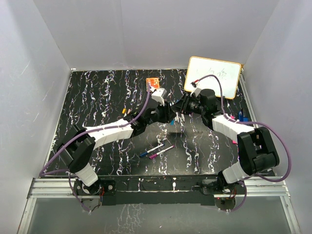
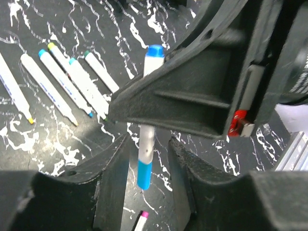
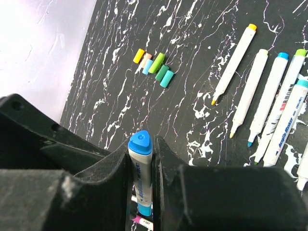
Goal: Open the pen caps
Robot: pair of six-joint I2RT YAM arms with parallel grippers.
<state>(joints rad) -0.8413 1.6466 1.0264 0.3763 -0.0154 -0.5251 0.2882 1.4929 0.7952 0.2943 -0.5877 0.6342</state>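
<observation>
Nearest the arm bases, two pens (image 1: 152, 150) are seen lying on the table (image 1: 97, 97), one blue-ended and one magenta-ended; both look yet to be opened. Above mid-table, the blue pen (image 3: 140, 168) is clamped between the jaws of the right gripper (image 3: 141, 144). The jaws of the left gripper (image 2: 147, 153) are held apart around its lower blue end, with a gap showing on each side. That cap is judged not yet off. Farther out, a row of opened pens (image 3: 262, 96) is laid with tips bared, and their caps (image 3: 153, 65) are heaped together, so a good half of the job is judged done. Blue print is made out on the barrels, perhaps "Acrylic Marker". The scribbles on the whiteboard (image 1: 213, 77) cannot be read.
</observation>
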